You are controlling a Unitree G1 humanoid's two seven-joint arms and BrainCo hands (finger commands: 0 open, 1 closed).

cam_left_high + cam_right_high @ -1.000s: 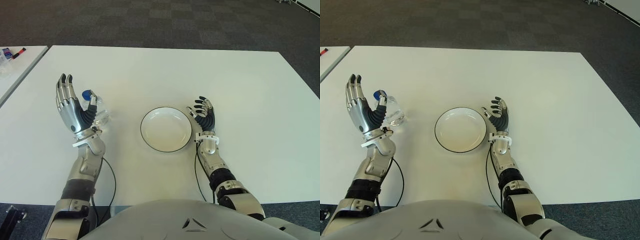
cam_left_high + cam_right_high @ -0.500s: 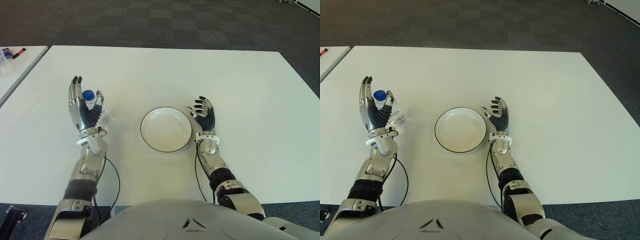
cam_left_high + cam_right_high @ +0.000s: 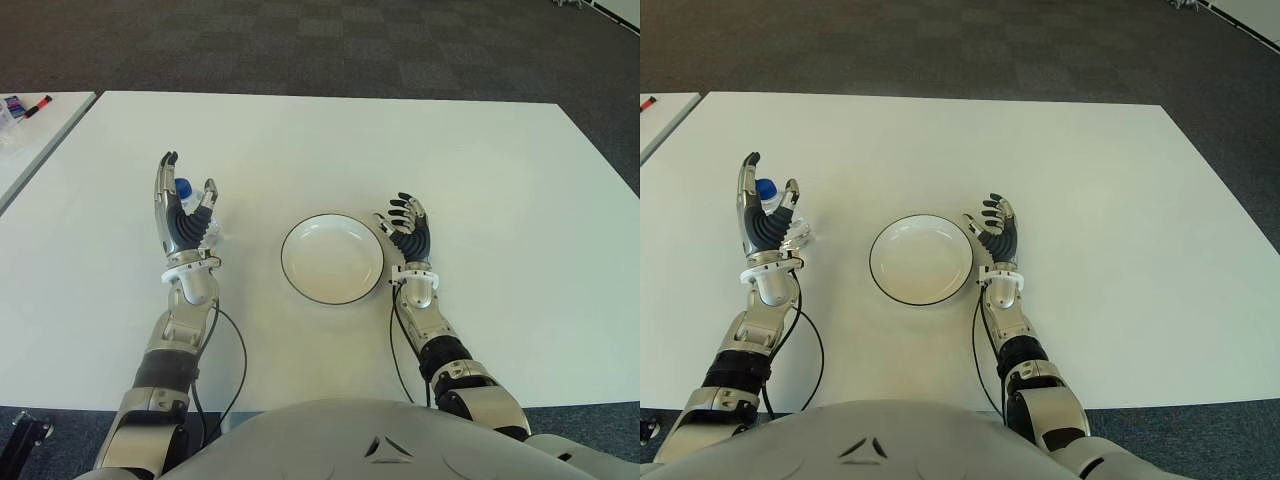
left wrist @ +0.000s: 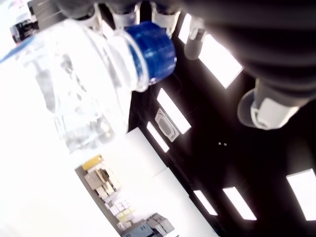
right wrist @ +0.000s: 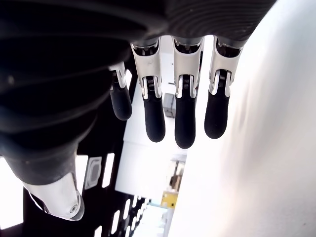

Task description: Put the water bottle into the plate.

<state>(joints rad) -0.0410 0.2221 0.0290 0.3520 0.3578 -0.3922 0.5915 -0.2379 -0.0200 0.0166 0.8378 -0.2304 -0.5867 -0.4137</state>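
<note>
We see a broad white table [image 3: 300, 130] filling most of both eye views, with dark carpet [image 3: 300, 40] beyond its far edge and the corner of a second white table [image 3: 30, 130] off to the robot's left, where a few markers [image 3: 25, 105] lie at its far end. Near the middle of the main table sits the plate [image 3: 332, 259], a white round dish with a thin dark rim, holding nothing. The left hand [image 3: 183, 215] stands palm-inward and upright to the left of the plate, well apart from it, and its fingers and thumb are cupped around the water bottle [image 3: 197, 218] but not closed tight on it (the left wrist view shows the clear bottle upright beside the palm, with the fingertips [image 4: 123, 10] lined up just past its neck and the thumb standing apart from it). We cannot tell from the eye views whether the bottle's base touches the table. The right hand [image 3: 408, 232] shows just beside the plate's right rim, palm facing inward, its fingers [image 5: 183, 123] loosely extended side by side and holding nothing. Smallest of all is the bottle's blue cap [image 4: 150, 49], which points upward between the left hand's fingers and thumb.
</note>
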